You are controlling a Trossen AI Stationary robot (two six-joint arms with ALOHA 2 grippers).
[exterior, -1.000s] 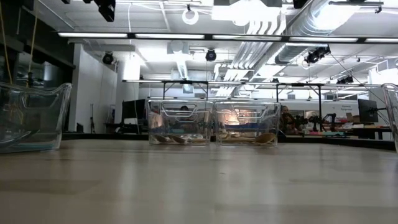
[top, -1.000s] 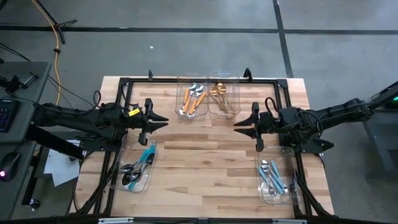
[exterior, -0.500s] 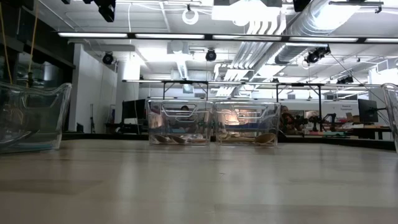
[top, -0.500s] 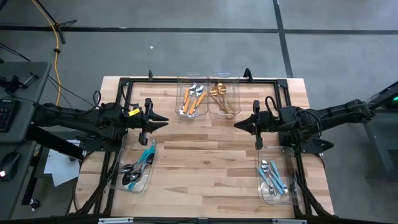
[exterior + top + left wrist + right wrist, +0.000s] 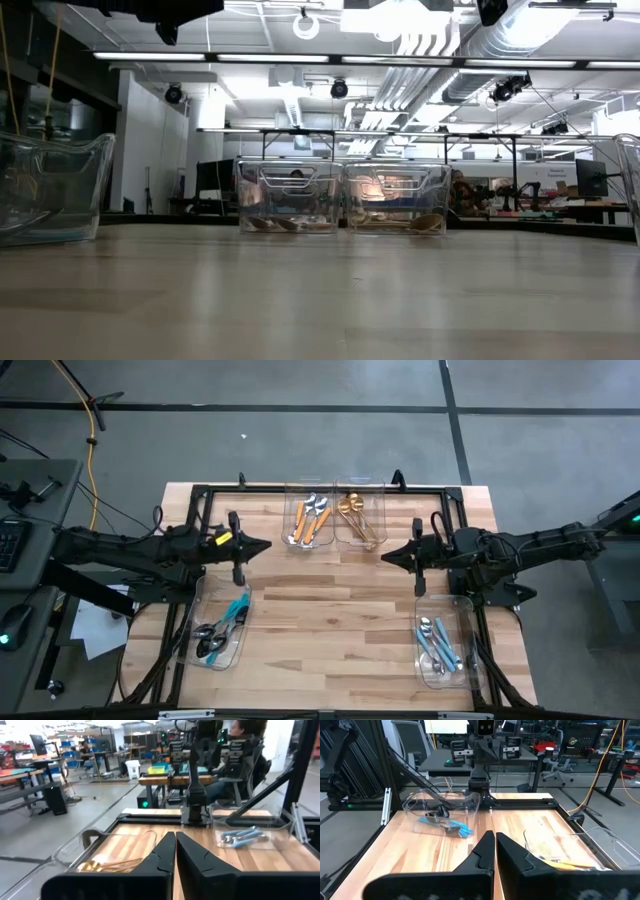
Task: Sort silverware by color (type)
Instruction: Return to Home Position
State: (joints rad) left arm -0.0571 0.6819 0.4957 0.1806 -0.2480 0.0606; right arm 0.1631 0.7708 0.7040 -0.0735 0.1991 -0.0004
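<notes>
Both claws have fingers pressed together, left gripper (image 5: 258, 546) mid-left and right gripper (image 5: 392, 556) mid-right over the table (image 5: 320, 620), silverware in clear bins (image 5: 445, 600): orange-handled spoons (image 5: 310, 520) top centre, gold spoons (image 5: 355, 518) beside them, dark-headed blue-handled spoons (image 5: 222, 630) lower left, light-blue-handled spoons (image 5: 440, 642) lower right.

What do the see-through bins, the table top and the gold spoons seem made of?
Rectangular see-through bins: probably clear plastic, glossy; contents show through walls.
Table top: pale wood, with plank seams.
Gold spoons: seemingly metal, shiny gold finish; could be coated plastic.
</notes>
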